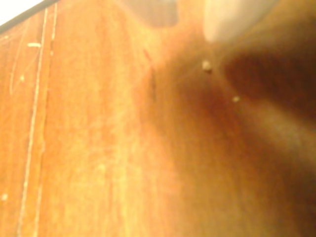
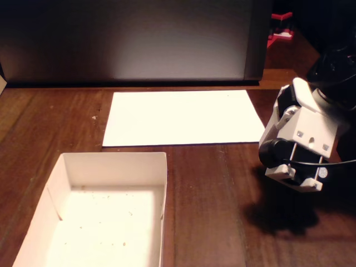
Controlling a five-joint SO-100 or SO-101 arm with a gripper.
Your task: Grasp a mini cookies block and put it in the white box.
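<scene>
Dark wooden table: no cookie visible, so you're searching.
Shallow white cardboard box at 8 o'clock; hand empty, its grip's opening unreadable.

white box white | paper sheet white | table reddish-brown

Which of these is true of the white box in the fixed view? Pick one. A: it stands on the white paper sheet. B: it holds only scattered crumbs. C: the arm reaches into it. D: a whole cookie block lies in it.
B: the white box shows only tiny specks on its floor, stands on the wooden table apart from the paper sheet, and the arm is off to its right.
</scene>
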